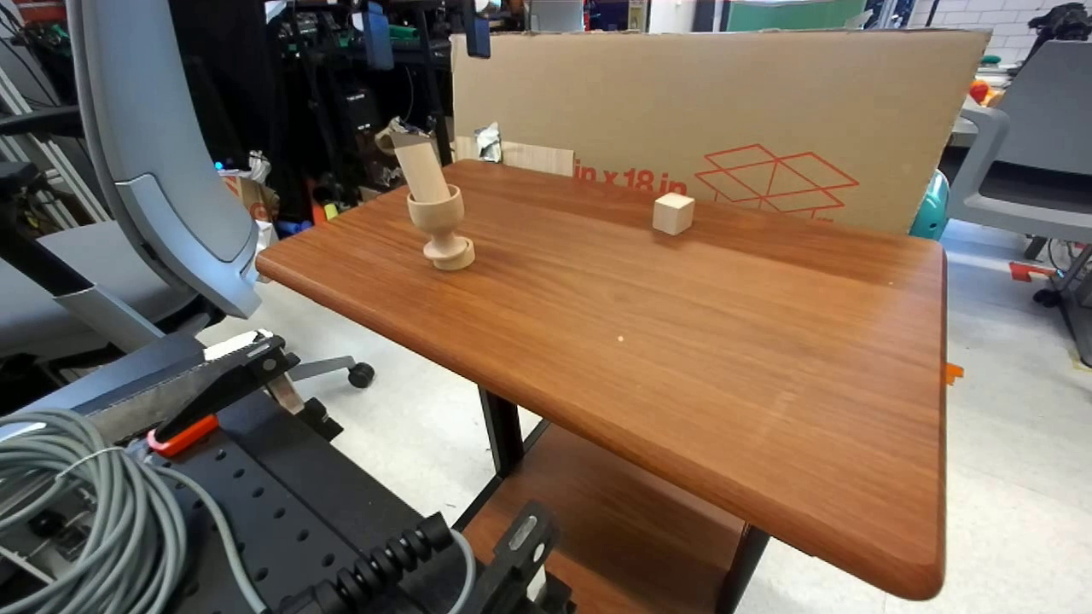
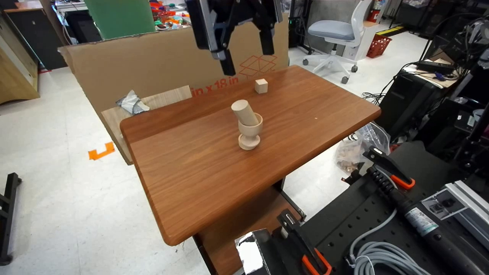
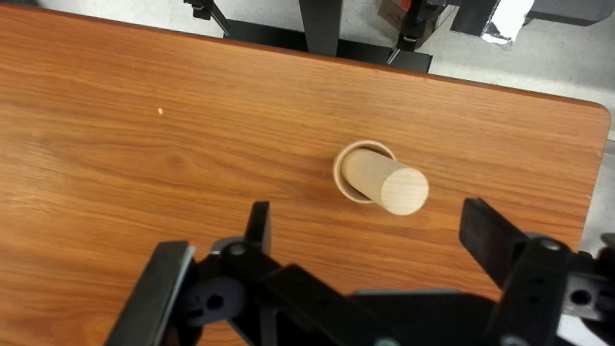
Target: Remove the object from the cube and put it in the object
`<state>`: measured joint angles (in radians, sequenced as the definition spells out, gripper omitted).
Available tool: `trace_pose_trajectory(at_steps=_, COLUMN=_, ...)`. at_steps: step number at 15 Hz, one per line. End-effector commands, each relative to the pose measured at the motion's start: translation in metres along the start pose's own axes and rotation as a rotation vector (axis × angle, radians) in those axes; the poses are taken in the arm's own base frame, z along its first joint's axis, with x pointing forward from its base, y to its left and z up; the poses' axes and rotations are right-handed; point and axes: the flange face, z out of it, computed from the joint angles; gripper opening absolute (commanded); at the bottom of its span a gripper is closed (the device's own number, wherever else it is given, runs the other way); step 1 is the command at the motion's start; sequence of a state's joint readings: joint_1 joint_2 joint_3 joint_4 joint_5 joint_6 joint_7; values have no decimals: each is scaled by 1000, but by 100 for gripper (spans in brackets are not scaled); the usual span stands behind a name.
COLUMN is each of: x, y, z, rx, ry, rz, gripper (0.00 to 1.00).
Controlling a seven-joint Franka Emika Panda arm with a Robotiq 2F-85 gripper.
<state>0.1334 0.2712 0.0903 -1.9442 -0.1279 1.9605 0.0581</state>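
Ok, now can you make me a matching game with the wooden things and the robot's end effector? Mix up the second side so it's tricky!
Things:
1. wooden cup
2. wooden cylinder
3. wooden cube
4. end effector

How or where:
A. on the table, close to the cardboard
B. black, open, up in the air
C. tilted, poking out of something
D. has something inside it

Right pairs: 1-D, 2-C, 3-A, 4-B
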Motion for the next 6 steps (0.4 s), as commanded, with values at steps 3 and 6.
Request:
trace_pose_trajectory(at_steps=3, x=-4, y=-4, z=0, rx=-1, ry=-5, rz=-5, gripper=100)
trace_pose_trajectory(at_steps=6, x=-5, y=-6, z=2, rx=-1, ry=-8, rz=-8, gripper=100)
